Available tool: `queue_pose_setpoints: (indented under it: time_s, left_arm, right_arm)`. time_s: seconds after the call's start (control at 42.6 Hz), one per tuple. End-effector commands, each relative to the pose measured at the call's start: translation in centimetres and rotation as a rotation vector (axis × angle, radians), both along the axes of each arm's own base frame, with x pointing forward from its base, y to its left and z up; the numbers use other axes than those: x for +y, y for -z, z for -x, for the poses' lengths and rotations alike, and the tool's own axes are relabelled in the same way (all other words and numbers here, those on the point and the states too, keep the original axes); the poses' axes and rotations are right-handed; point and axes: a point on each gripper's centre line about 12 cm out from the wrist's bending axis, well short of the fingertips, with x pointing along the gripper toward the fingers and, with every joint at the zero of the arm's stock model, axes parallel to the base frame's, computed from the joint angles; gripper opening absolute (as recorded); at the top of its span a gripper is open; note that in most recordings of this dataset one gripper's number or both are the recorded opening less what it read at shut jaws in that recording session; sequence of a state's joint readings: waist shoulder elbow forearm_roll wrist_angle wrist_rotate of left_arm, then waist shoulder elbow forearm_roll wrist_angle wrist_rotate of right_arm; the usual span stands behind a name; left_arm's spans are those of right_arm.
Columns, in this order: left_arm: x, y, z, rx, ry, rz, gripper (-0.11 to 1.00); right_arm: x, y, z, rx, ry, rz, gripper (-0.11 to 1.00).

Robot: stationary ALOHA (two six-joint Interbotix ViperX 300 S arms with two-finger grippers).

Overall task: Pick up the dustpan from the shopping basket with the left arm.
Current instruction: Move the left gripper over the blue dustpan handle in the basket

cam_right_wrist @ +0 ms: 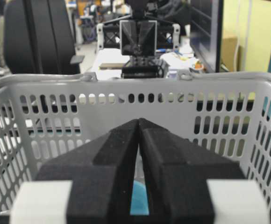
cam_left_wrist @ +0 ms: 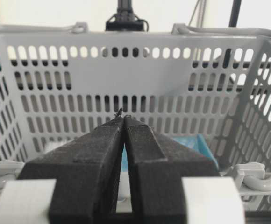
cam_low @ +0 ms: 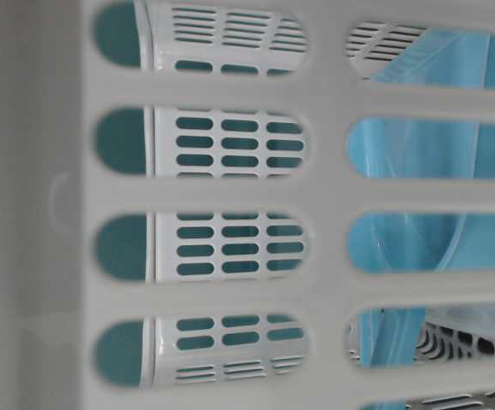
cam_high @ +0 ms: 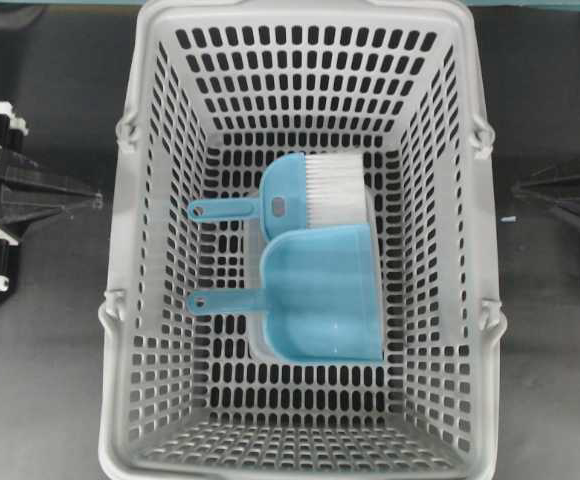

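The dustpan [cam_high: 325, 295] lies in the shopping basket [cam_high: 130, 300], well apart from the empty left hand [cam_high: 98, 201], pinched together outside.

The basket [cam_high: 145, 300] is seen from straight above, a pincer [cam_high: 98, 201] beyond each side wall. From table level its wall [cam_low: 230, 192] is viewed pressed close, the dustpan [cam_low: 427, 239] glimpsed through slots. Each wrist view is aimed level past its own pincer [cam_left_wrist: 124, 117] [cam_right_wrist: 139, 121] across the rim [cam_left_wrist: 135, 35] [cam_right_wrist: 126, 84] at the opposite arm
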State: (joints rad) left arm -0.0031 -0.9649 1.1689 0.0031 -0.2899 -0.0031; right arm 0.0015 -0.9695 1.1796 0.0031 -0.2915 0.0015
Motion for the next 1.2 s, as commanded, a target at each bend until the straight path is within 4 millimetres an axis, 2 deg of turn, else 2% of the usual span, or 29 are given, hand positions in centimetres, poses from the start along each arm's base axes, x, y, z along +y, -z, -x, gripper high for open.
queue_pose_setpoints:
  time_s: [0.0, 0.094, 0.376, 0.704, 0.775, 0.822, 0.892, 0.962, 0.986, 1.033, 1.08, 1.174]
  left_arm:
    - [-0.1, -3.1, -0.7, -0.006, 0.004, -0.029, 0.06]
    - [0.0, -4.8, -1.2, 0.077, -0.002, -0.022, 0.0]
    - [-0.3, -8.2, -3.5, 0.371, 0.007, -0.027, 0.0]
    - [-0.4, -9.8, -8.1, 0.717, -0.003, -0.036, 0.0]
    - [-0.4, -9.7, -9.1, 0.781, -0.005, -0.037, 0.0]
    - [-0.4, -9.5, -9.6, 0.811, -0.006, -0.037, 0.0]
    - [-0.4, -9.3, -10.5, 0.843, -0.006, -0.039, 0.0]
    - [-0.4, -9.2, -11.4, 0.855, -0.006, -0.039, 0.01]
    - [-0.4, -9.1, -11.6, 0.858, -0.007, -0.038, 0.03]
    - [-0.4, -8.9, -12.1, 0.872, -0.007, -0.037, 0.1]
    - [-0.5, -8.7, -12.5, 0.887, -0.008, -0.033, 0.22]
    - [-0.9, -7.8, -13.6, 0.938, -0.001, -0.033, 0.49]
  right_arm:
    - [0.0, -1.1, -0.3, -0.025, 0.001, -0.012, 0.0]
    - [-0.1, -1.3, -0.4, 0.018, 0.002, -0.021, 0.0]
    - [0.0, -1.8, -0.6, 0.202, 0.001, -0.023, 0.0]
    - [0.0, -1.8, -0.1, 0.284, 0.0, -0.02, 0.01]
    - [0.0, -1.9, 0.1, 0.284, -0.001, -0.018, 0.08]
    - [0.0, -2.0, 0.2, 0.282, -0.001, -0.018, 0.17]
    - [0.0, -1.9, 0.3, 0.288, 0.001, -0.019, 0.35]
    - [0.0, -1.8, 0.3, 0.301, 0.001, -0.022, 0.58]
    - [0.0, -1.8, 0.3, 0.304, 0.001, -0.022, 0.62]
    - [0.0, -1.7, 0.3, 0.311, 0.001, -0.022, 0.74]
    - [0.0, -1.6, 0.4, 0.319, -0.001, -0.021, 0.81]
    - [0.0, -1.6, 0.4, 0.322, 0.001, -0.022, 0.81]
